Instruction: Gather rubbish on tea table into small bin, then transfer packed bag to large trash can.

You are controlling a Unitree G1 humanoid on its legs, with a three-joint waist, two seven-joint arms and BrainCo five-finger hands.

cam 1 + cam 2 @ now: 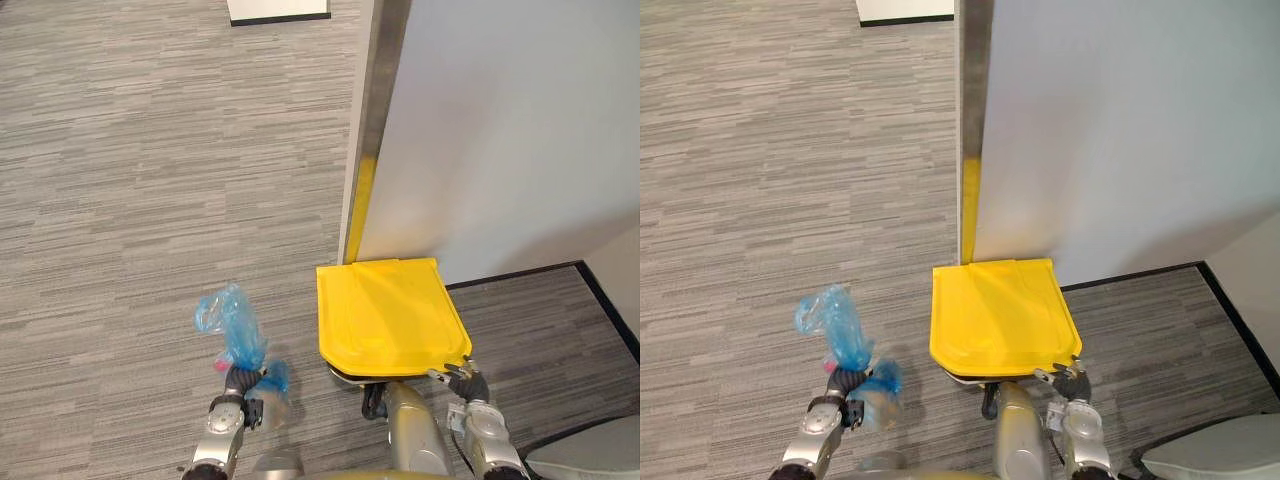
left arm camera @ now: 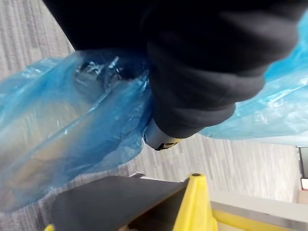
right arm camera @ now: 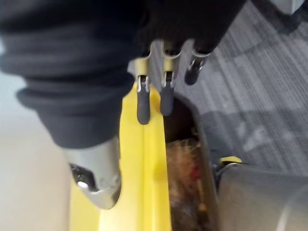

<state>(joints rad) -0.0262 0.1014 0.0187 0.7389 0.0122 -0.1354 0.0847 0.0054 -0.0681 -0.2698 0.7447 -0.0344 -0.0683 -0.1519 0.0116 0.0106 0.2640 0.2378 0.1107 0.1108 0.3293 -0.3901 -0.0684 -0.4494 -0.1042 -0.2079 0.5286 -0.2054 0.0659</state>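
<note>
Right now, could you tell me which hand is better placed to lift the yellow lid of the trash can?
The right hand: its fingers sit at the edge of the yellow lid, while the left hand grips the blue bag.

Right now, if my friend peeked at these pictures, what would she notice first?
Probably the bright yellow bin lid, low against the pale wall straight ahead, with the right hand touching its near edge. Next comes the crinkly blue bag, clutched in the left hand over the grey carpet to the lid's left.
</note>
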